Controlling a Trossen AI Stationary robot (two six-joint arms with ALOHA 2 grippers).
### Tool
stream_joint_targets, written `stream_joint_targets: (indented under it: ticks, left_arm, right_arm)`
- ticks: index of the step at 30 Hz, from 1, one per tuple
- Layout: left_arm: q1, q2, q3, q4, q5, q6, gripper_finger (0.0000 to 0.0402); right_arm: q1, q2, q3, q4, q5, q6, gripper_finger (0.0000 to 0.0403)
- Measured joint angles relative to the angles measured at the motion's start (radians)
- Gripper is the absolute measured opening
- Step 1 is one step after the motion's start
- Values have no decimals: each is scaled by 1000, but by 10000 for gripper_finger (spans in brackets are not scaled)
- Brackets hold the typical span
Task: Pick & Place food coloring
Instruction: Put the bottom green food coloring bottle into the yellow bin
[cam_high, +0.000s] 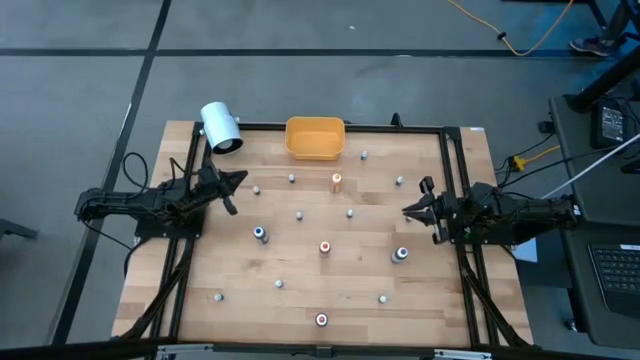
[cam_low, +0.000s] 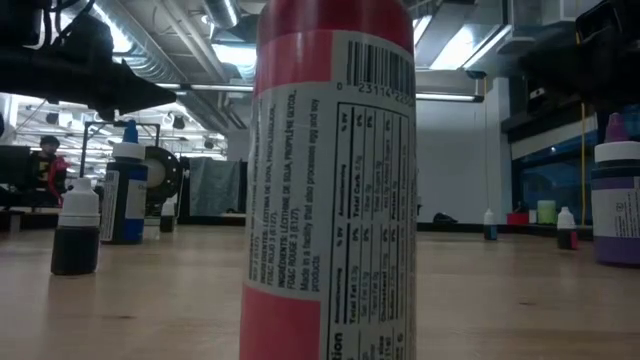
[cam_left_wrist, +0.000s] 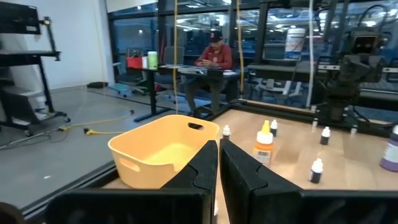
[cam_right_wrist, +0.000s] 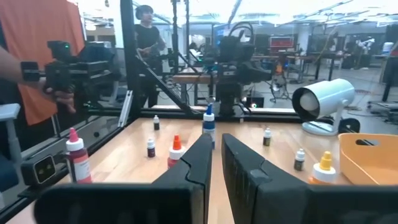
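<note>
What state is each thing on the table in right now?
Left gripper: fingers shut, empty, at the table's left edge.
Right gripper: fingers slightly open, empty, at the right edge.
Yellow bin: upright, empty.
Food coloring bottles: upright, capped, scattered.
White cylinder: tilted on its stand.

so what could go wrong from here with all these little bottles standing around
1. The bottles stand scattered and upright across the table, so an arm sweeping low toward one could tip its neighbours.
2. Both hands, left hand shut and right hand slightly open, are empty at the table's sides; either must open wider before coming down on a bottle or it may knock it over.
3. The yellow bin sits at the far edge, so a sloppy drop may miss it.
</note>
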Motion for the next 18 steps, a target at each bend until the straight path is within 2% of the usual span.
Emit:
stream_joint_targets:
  ticks: [5, 18]
  left_arm:
    - [0, 0, 0, 8, -50, -34, 15]
    - [0, 0, 0, 14, -52, -52, 15]
  right_arm:
    - [0, 0, 0, -8, 11, 0, 42]
    - [0, 0, 0, -10, 29, 4, 42]
